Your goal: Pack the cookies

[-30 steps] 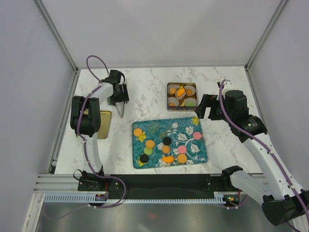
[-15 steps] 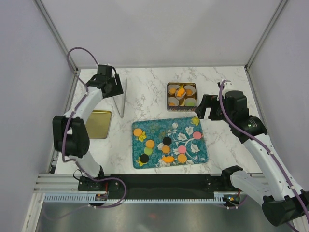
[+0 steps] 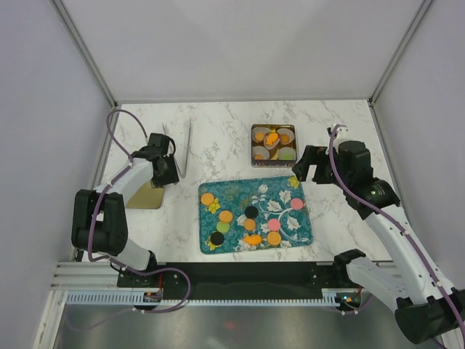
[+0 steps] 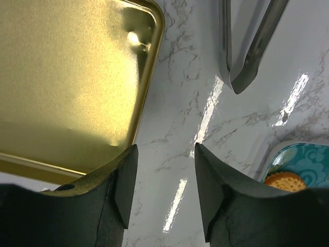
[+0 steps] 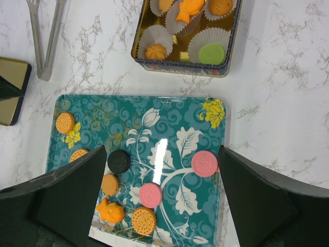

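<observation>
The cookies (image 3: 251,218) are lying mostly on the teal tray (image 3: 305,233), centre of the top view: orange, pink, green and black discs scattered over the floral pattern. From the right wrist, the tray (image 5: 175,118) is filling the lower half of the frame, with a black cookie at its left and two pink ones toward the lower right.

A few more cookies are sitting in paper cups (image 5: 154,38) inside the tin (image 3: 253,145), just above the tray at top centre. The wrist view is showing a green one and some orange ones there.

The left claw (image 3: 166,174) is hanging at middle left, over the right edge of the gold lid (image 3: 145,198). Its wrist camera is showing the fingers (image 4: 126,180) apart, with bare marble table (image 4: 169,154) between them and nothing gripped. The lid (image 4: 67,77) is filling the upper left of that frame, and the joined end of the tongs (image 4: 249,46) is lying at upper right.

In the top view the tongs (image 3: 187,149) are lying on the table just right of that claw, running up the frame.

The right claw (image 3: 305,163) is hovering at the tray's upper right corner, spread wide and gripping nothing.
</observation>
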### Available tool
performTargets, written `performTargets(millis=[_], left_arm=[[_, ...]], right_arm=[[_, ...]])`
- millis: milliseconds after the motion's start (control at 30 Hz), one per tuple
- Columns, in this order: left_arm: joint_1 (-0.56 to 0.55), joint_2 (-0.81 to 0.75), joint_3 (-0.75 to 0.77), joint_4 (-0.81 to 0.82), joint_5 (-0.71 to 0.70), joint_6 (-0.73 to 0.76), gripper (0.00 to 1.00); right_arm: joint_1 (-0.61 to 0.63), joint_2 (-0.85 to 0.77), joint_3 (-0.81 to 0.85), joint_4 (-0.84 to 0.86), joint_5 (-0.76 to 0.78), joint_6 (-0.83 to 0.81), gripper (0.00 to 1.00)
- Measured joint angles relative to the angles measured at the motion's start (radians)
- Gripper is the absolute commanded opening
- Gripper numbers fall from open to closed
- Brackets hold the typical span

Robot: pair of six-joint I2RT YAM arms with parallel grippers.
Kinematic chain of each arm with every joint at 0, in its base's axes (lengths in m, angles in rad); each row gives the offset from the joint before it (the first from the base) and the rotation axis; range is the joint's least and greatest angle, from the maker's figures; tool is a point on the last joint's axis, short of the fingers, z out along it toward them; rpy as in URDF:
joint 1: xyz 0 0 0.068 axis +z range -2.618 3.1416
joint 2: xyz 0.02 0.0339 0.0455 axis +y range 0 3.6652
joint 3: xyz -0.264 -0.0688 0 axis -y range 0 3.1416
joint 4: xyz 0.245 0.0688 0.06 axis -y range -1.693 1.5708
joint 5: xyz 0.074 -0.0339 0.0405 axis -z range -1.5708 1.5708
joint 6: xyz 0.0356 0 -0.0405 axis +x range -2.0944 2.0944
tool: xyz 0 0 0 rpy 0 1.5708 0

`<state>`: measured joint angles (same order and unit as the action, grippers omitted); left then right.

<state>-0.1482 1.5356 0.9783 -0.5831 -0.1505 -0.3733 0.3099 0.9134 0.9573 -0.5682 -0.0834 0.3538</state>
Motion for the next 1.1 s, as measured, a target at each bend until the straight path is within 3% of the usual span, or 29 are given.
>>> performTargets(millis=[700, 1100], left_arm=[[0.004, 0.167, 0.126, -0.023, -0.059, 0.029, 0.53], [0.027, 0.224, 0.128, -0.023, -0.058, 0.045, 0.41]], right_arm=[[0.000, -0.032, -0.050, 0.014, -0.006, 0.002, 0.98], [0.000, -0.027, -0.050, 0.016, -0.006, 0.006, 0.98]])
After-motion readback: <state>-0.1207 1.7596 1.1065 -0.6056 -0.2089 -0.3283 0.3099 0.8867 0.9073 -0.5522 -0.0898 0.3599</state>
